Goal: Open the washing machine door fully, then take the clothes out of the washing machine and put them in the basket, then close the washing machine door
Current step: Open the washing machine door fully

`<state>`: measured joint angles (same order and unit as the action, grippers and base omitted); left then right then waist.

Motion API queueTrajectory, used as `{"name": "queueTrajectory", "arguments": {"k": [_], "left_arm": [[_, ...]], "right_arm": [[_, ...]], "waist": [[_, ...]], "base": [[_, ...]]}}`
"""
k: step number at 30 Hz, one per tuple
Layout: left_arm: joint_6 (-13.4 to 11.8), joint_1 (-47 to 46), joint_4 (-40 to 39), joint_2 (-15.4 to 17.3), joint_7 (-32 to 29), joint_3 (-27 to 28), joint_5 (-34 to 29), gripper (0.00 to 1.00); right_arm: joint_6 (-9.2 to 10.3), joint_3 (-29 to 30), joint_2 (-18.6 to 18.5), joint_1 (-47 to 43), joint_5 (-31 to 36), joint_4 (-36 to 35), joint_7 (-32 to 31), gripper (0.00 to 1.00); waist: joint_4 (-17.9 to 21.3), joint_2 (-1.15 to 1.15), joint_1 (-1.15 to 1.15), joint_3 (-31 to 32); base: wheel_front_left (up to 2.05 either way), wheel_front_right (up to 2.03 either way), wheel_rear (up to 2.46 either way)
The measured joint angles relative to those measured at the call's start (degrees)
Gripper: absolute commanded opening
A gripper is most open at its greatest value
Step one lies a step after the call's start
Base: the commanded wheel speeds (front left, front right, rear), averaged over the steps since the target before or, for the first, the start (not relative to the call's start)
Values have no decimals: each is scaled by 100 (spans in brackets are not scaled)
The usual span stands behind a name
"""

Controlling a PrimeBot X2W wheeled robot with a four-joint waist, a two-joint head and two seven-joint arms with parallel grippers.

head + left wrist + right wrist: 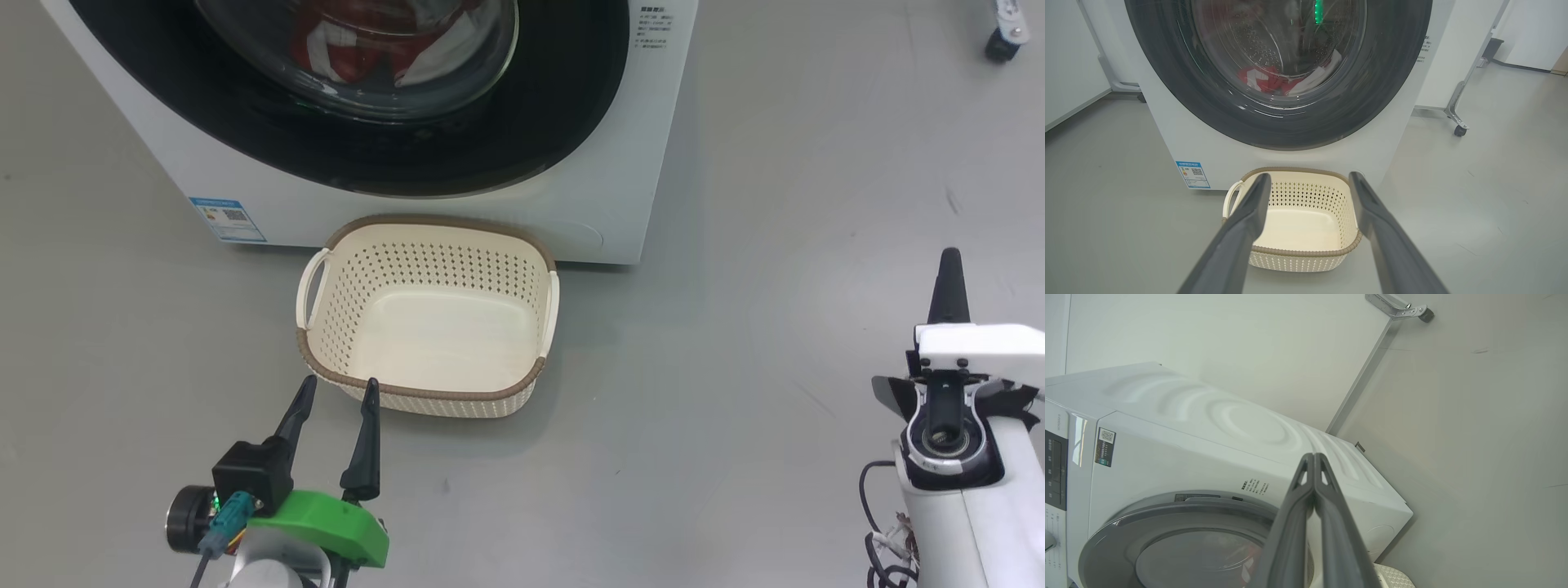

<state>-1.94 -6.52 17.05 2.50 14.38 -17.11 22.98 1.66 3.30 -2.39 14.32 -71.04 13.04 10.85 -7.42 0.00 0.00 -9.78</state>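
The white washing machine (620,163) stands ahead with its glossy black door (555,122) slightly ajar. Red and white clothes (359,49) lie behind the glass window, clothes (1274,79) low in the drum. The cream basket (424,396) sits empty on the floor right before the machine. My left gripper (339,390) is open, its tips just short of the basket's near left corner. My right gripper (949,257) is at the far right, well clear of the machine, fingers pressed together on nothing. In the right wrist view the shut gripper (1313,456) points at the washing machine (1208,433).
Grey floor (775,327) spreads around the basket and to the right of the machine. A caster wheel (1000,45) of a stand is at the far upper right. The stand's metal leg (1455,110) rests to the machine's right, with white wall panels behind.
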Motion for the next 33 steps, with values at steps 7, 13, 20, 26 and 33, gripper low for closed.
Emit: {"name": "queueTrajectory", "arguments": {"k": [7,13,20,26,33], "left_arm": [[15,-297,-145,-7,0,-193,69,100],[16,-420,-185,-11,5,-337,140,100],[15,-582,-230,-16,5,-478,411,100],[14,-705,-274,-26,5,-539,498,100],[12,-860,-277,-45,7,-613,712,100]], "right_arm": [[101,40,-172,711,90,-80,-463,0],[212,119,-343,1355,-185,-153,-892,0],[400,135,-501,2193,-568,-200,-1518,0],[506,126,-546,2769,-717,-96,-1848,0],[556,111,-650,3309,-853,261,-2135,0]], "waist": [[-226,0,0,-340],[-421,0,0,-649],[-690,0,0,-1053],[-894,0,0,-1344],[-1144,0,0,-1618]], "base": [[0,0,0],[0,0,0],[0,0,0],[0,0,0],[0,0,0]]}}
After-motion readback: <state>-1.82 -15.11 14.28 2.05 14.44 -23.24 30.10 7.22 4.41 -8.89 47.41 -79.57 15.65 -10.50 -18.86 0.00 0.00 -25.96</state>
